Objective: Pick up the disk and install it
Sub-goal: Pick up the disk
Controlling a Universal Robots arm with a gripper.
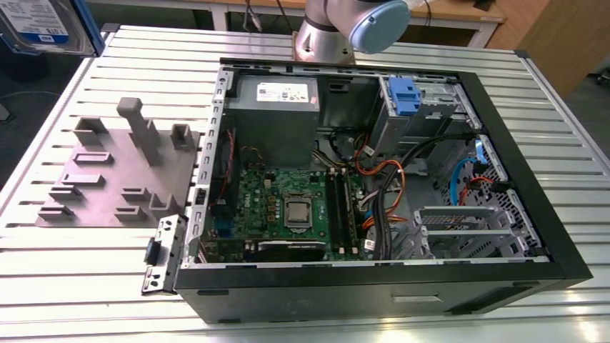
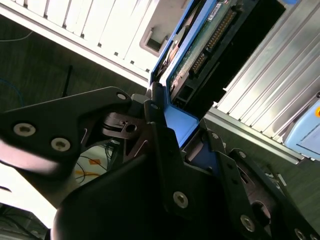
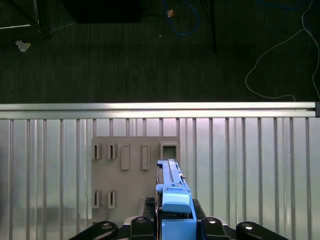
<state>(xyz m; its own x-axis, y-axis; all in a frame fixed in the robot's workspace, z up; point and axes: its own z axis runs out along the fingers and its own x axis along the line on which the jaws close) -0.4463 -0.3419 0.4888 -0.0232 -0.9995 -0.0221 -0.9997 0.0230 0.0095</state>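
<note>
The disk (image 1: 40, 23), silver with a white-and-blue label and a blue frame, hangs in the air at the exterior view's top left, beyond the table's corner. In the first wrist view the disk (image 3: 172, 192) stands edge-on above the grey fixture plate (image 3: 135, 175), and my gripper (image 3: 172, 217) is shut on its blue frame from both sides. In the second wrist view the disk (image 2: 200, 45) shows its green circuit board and connector, and the black fingers (image 2: 157, 125) of my gripper (image 2: 182, 127) clamp its blue end.
An open computer case (image 1: 533, 164) lies on the slatted aluminium table (image 1: 96, 286). Inside are a grey power supply (image 1: 274, 107), a motherboard (image 1: 286, 207), cables and a drive bay with a blue latch (image 1: 405, 96). The grey fixture plate (image 1: 119, 171) lies beside the case. The arm's base (image 1: 329, 32) stands behind it.
</note>
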